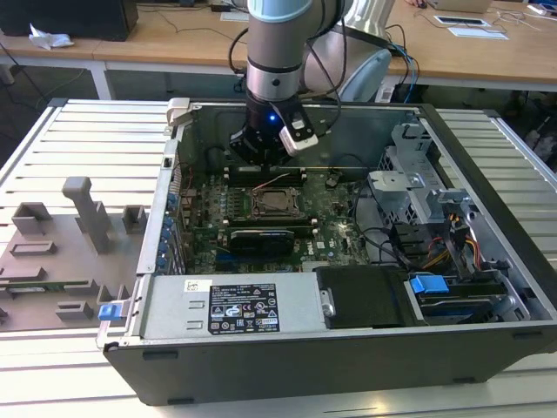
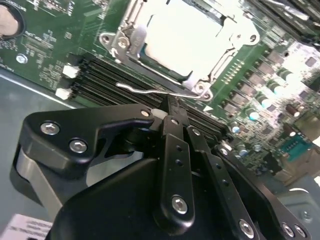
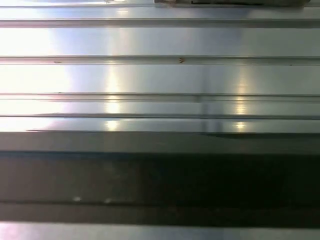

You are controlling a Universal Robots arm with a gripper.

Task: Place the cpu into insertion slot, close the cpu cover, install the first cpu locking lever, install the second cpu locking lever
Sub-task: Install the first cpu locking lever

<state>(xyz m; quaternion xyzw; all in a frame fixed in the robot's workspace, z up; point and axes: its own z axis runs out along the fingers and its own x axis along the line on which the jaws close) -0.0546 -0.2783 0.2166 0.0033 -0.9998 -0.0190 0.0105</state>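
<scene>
The open dark-grey metal computer case lies on its side on a ribbed silver worktop, and it holds a green circuit board across its floor. Near the middle of that board sits the insertion slot, a square socket with a silver metal rim. In the second wrist view the cpu, a flat square chip with a pale silver-grey top, lies inside the slot, and the cpu cover, a thin silver frame with a large window, appears to lie flat down over the chip's edges. A thin bent silver wire lever runs along the socket's far side, between the socket and the long narrow black memory slots.

The black gripper hangs inside the case above the board's far edge, its two fingers pressed together at the tips right next to that lever; whether they pinch the wire is hard to judge. A black box and blue-tabbed drive bays occupy the case's near corner at the exterior view's right.
</scene>
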